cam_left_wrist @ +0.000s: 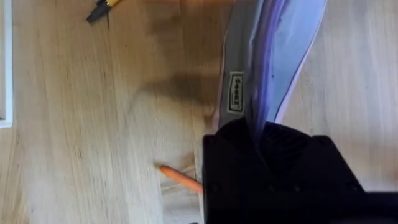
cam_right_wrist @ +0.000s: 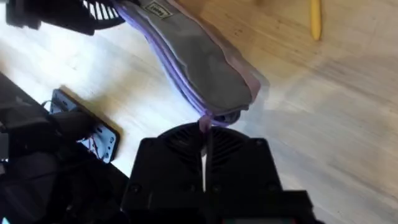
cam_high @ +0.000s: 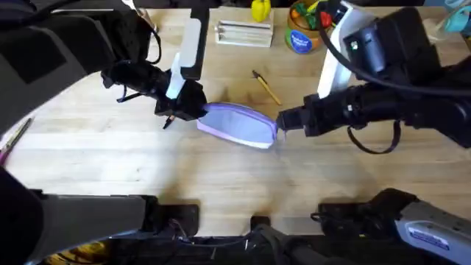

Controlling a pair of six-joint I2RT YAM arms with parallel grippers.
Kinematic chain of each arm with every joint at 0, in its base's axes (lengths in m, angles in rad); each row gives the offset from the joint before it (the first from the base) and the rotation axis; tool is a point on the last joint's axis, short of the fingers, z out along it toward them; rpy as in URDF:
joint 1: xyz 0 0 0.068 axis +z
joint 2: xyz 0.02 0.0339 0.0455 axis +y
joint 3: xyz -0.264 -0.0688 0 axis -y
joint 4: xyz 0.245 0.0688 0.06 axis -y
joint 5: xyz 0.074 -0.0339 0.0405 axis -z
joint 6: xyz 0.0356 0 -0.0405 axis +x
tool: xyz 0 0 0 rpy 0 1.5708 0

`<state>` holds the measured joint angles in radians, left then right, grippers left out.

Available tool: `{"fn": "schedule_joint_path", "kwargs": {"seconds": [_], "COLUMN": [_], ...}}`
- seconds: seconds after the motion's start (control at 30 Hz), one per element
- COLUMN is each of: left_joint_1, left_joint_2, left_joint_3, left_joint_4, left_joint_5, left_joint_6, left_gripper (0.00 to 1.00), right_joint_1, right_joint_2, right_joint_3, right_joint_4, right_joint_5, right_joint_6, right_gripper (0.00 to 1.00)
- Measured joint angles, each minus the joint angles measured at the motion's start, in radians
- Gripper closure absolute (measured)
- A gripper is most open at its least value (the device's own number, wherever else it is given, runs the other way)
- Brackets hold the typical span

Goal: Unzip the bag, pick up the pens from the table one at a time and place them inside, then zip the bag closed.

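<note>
The lavender bag [cam_high: 237,124] is held up above the middle of the table [cam_high: 221,184], stretched between both grippers. My left gripper [cam_high: 197,110] is shut on the bag's left end [cam_left_wrist: 267,56], its black fingers [cam_left_wrist: 249,134] pinching the fabric beside a small label. My right gripper [cam_high: 280,126] is shut on a small purple tab at the bag's right end [cam_right_wrist: 204,124]. A yellowish pen [cam_high: 266,87] with a dark tip lies just behind the bag, also seen as a yellow pen [cam_right_wrist: 316,18] in the right wrist view. An orange pen [cam_left_wrist: 180,177] lies partly under my left gripper.
At the back stand a white box of sticks [cam_high: 244,32], a yellow object [cam_high: 260,9] and a blue tub [cam_high: 300,38] of coloured items. A thin stick [cam_high: 15,136] lies at the left edge.
</note>
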<state>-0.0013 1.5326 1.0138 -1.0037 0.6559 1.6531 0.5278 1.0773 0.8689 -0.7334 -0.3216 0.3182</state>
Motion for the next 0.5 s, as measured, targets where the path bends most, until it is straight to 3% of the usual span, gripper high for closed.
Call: {"fn": "schedule_joint_path", "kwargs": {"seconds": [0.5], "left_joint_1": [0.005], "left_joint_2": [0.0], "left_joint_3": [0.0], "left_joint_4": [0.002], "left_joint_5": [-0.014], "left_joint_6": [0.0], "left_gripper": [0.959], "right_joint_1": [0.051], "right_joint_2": [0.253], "right_joint_3": [0.171], "right_joint_4": [0.081], "right_joint_5": [0.007], "right_joint_6": [0.0], "right_gripper": [0.973]}}
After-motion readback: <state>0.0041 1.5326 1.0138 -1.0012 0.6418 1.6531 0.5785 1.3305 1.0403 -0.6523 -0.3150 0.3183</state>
